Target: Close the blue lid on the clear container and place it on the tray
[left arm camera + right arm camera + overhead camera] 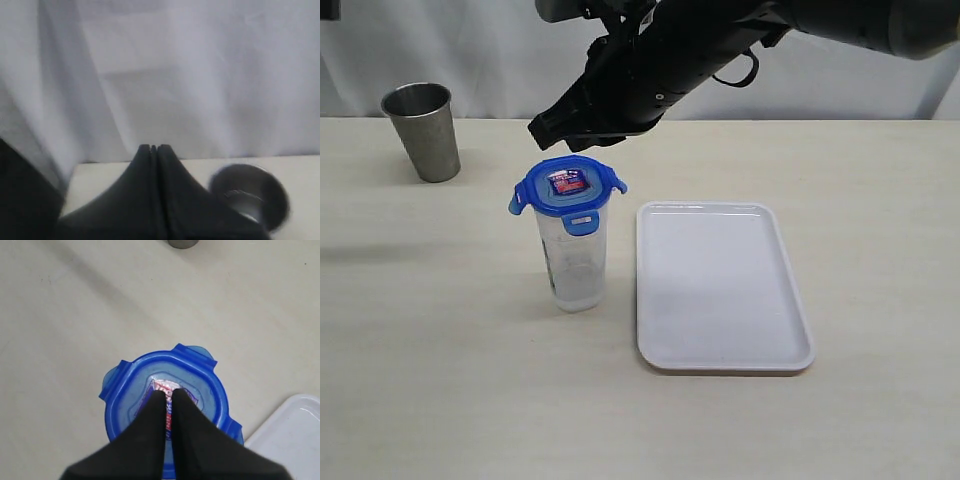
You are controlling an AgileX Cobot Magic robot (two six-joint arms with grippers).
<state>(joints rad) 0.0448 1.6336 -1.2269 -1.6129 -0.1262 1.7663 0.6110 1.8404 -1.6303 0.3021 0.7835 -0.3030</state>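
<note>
Blue lid [567,186] atop clear container [573,262], beneath right jaws, pressed together, empty; left jaws also pressed together.

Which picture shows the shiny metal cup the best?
The exterior view: the whole steel cup stands upright and sharp. The left wrist view shows it blurred; the right wrist view catches only a sliver.
</note>
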